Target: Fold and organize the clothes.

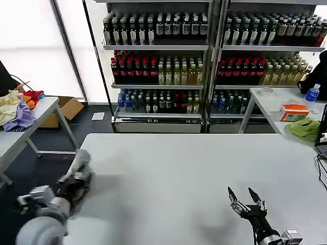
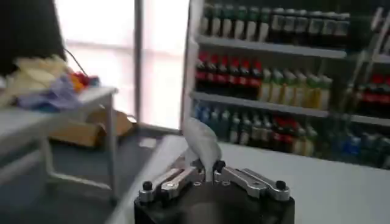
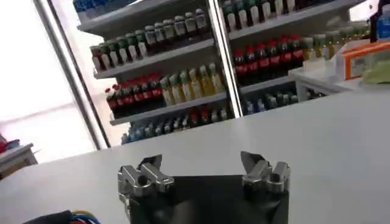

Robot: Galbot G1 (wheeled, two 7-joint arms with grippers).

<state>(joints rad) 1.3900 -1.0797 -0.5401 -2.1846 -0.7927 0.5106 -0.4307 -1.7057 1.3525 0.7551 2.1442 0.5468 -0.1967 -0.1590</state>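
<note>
A narrow bunch of light grey cloth (image 1: 80,159), a part of the clothes, rises at the left edge of the white table (image 1: 179,173). My left gripper (image 1: 75,179) is shut on it there. In the left wrist view the grey cloth (image 2: 201,141) stands up from between the closed jaws of the left gripper (image 2: 206,168); the rest of the garment is hidden. My right gripper (image 1: 244,195) hovers low over the table's near right part, open and holding nothing. The right wrist view shows the right gripper (image 3: 201,161) with its fingers spread wide above bare tabletop.
A side table at far left carries a heap of yellow, purple and red garments (image 1: 18,108), with a cardboard box (image 1: 67,108) beneath. Bottle shelves (image 1: 204,61) line the back. The right table holds a lime-green cloth (image 1: 305,128), an orange box (image 1: 293,112) and a blue bottle (image 1: 312,93).
</note>
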